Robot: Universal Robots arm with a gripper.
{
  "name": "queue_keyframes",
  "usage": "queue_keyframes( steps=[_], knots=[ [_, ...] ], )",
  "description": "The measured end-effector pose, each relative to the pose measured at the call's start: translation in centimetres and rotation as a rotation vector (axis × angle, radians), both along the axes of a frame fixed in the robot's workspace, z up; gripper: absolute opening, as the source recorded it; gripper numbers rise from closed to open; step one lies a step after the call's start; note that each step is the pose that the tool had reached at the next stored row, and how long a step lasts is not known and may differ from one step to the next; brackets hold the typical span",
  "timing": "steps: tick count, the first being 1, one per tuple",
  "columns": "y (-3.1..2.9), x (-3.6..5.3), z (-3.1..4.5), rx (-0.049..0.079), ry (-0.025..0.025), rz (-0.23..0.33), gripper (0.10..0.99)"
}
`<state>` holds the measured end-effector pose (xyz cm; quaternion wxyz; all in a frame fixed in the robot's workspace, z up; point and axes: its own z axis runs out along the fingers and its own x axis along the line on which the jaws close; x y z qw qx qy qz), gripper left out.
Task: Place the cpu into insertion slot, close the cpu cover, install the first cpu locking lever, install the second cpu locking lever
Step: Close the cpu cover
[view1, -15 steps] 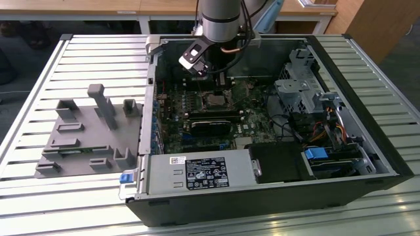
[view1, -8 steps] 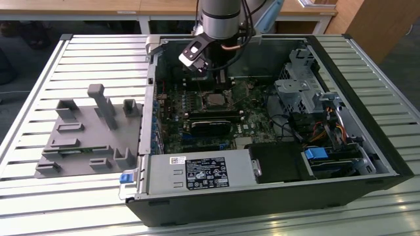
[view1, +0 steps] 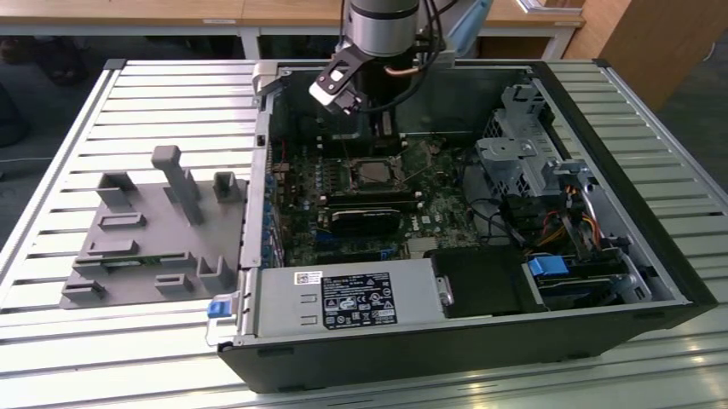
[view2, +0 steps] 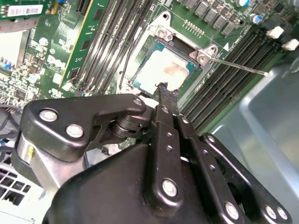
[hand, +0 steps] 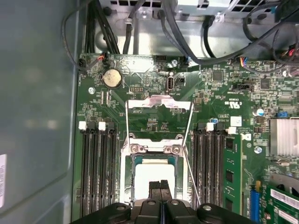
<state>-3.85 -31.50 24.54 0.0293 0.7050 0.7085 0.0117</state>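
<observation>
Even light, glare on cpu

The cpu lies in the insertion slot, between memory slots; the case stands on the bench, a fixture block on the exterior view's left.

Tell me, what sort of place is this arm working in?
Probably a robotics lab or workshop bench: an opened desktop computer case sits on a slatted metal table, a grey parts fixture beside it, wooden desks behind.
</observation>
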Motion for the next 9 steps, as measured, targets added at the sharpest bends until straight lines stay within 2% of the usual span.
queue_keyframes(
  steps=[6,9],
  knots=[
    [0.0,0.0,1.05,0.0,0.0,0.0,0.106],
    [-0.05,0.0,1.18,0.0,0.0,0.0,0.106]
  ],
)
